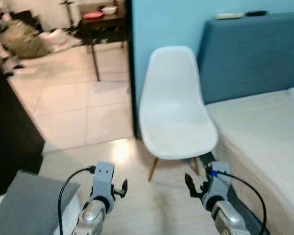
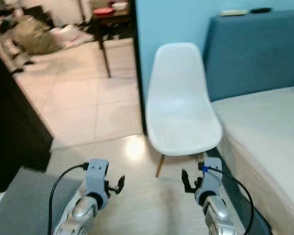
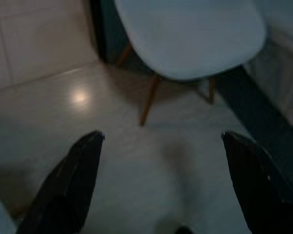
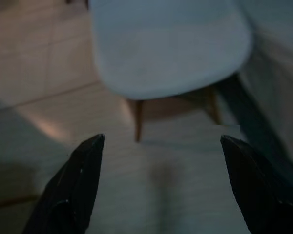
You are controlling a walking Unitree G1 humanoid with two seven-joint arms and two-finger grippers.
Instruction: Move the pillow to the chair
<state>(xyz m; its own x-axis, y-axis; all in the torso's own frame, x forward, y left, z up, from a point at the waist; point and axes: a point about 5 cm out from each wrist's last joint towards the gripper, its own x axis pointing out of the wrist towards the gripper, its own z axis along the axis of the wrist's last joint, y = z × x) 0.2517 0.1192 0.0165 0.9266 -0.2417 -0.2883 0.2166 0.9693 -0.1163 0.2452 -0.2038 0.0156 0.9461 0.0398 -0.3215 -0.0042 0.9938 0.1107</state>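
While both arms reach forward over bare floor:
Bed (image 1: 264, 132): right, blue headboard far.
Chair (image 1: 175, 110): white, centre, seat bare, just left of the bed.
Pillow: near left, beside the left gripper.
Left gripper (image 3: 161, 146): near left, fingers spread, holding nothing.
Right gripper (image 4: 161, 146): near right, likewise spread.

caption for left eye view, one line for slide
Both open grippers raised before an empty white chair beside the bed.

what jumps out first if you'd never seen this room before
A white chair stands dead centre against a light blue wall, its seat bare. To its right, a bed with a teal headboard. In the foreground, the left gripper and right gripper are held out over the floor, jaws wide open and holding nothing.
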